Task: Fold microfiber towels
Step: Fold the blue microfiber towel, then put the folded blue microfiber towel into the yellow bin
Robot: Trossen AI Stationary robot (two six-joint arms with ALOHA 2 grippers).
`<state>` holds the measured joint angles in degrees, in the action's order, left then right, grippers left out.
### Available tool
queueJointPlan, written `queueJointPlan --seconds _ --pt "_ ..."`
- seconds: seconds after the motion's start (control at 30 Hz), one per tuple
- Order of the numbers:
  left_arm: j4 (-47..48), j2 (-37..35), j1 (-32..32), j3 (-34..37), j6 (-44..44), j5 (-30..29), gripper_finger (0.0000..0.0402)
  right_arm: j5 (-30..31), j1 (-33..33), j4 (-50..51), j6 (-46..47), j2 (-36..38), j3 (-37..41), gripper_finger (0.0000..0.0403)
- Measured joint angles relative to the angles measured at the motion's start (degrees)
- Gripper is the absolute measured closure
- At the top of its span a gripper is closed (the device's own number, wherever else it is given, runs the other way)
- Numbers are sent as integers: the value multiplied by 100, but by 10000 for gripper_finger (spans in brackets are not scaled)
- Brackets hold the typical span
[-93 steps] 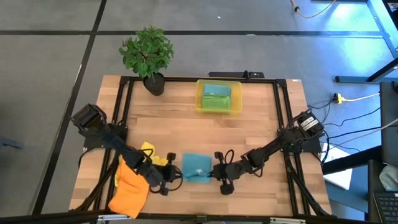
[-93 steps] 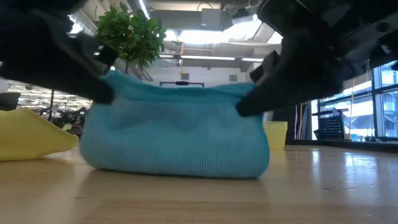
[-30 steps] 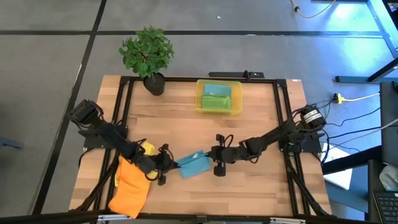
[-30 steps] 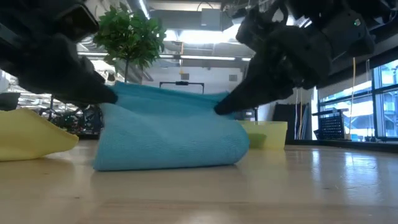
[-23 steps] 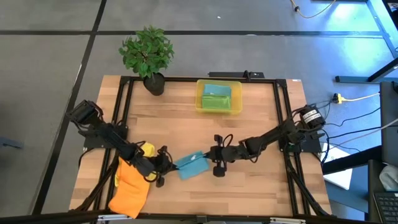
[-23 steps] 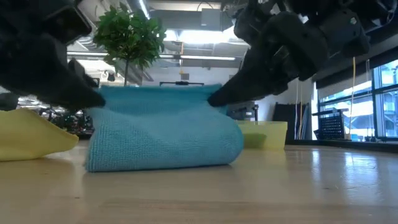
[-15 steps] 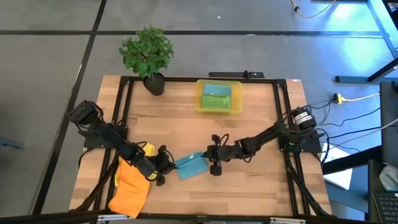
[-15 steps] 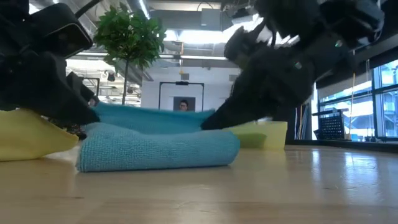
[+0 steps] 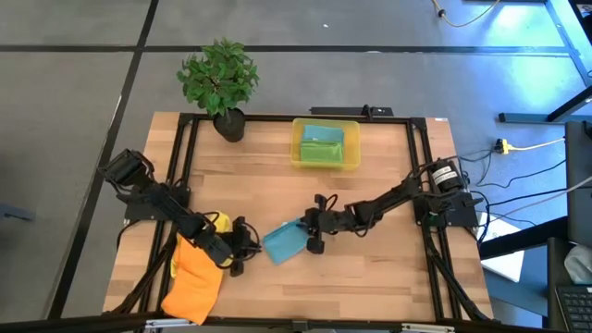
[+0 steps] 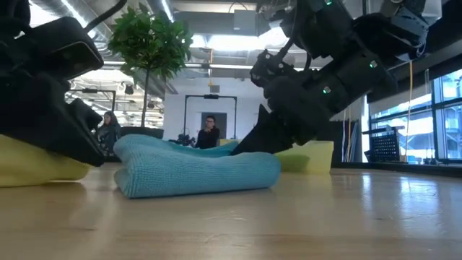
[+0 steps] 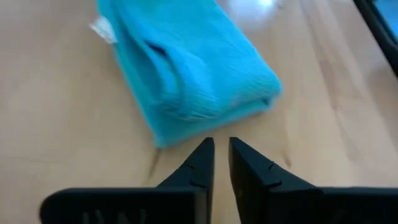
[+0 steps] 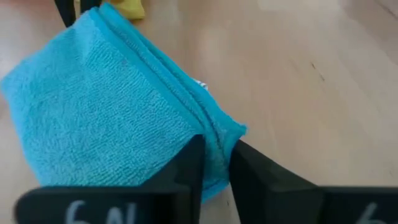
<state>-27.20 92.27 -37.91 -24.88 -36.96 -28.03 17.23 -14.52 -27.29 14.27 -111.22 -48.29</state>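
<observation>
A teal-blue microfiber towel (image 9: 284, 242) lies folded into a thick bundle on the wooden table (image 9: 370, 277), near its middle. My left gripper (image 11: 219, 144) stands just off the bundle's left end, its fingers a narrow gap apart with nothing between them. My right gripper (image 12: 216, 146) reaches in from the right, fingers apart, with the towel's hemmed edge between them. An orange towel (image 9: 192, 277) and a yellow one (image 9: 218, 222) lie under my left arm. My right gripper has the towel's hemmed edge (image 12: 214, 134), near a corner, between its two fingers, coming slanting down from the table's right. I cannot tell whether the fingers touch it. The towel lies flat on the table, its layers slack.
A translucent yellow bin (image 9: 354, 148) at the far middle holds folded teal and green cloths. A potted plant (image 9: 220, 83) stands at the far left corner. People (image 10: 209, 133) show in the room behind. Bare wood lies on the table's right half and near edge.
The towel's raised upper layer has come down onto the lower one, so the bundle now lies low and flat. My right gripper has moved toward the table's far side with it. My left gripper, on the towel's left end before, now stands apart from it.
</observation>
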Motion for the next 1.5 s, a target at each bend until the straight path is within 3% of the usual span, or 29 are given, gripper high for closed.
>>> queueJointPlan --seconds 0.23,0.57,0.77,0.93,1.2,1.5 --pt "-24 -83 39 0 167 -98 324 3 -5 -31 37 14 0 296" --pt "-92 -825 33 -2 978 -293 325 444 -9 -4 -686 368 -9 251" --pt "-787 -1001 36 -4 1762 -850 326 153 -107 2 -1283 618 -9 217" --pt "-960 -882 137 -4 2189 -1038 326 -521 -569 24 -1989 616 -9 209" --pt "-1634 -266 509 -35 1942 -911 326 -513 -1050 5 -2054 612 -9 208" --pt "-1721 451 938 -623 2110 -382 326 -556 -1243 -215 -2390 610 -11 208"
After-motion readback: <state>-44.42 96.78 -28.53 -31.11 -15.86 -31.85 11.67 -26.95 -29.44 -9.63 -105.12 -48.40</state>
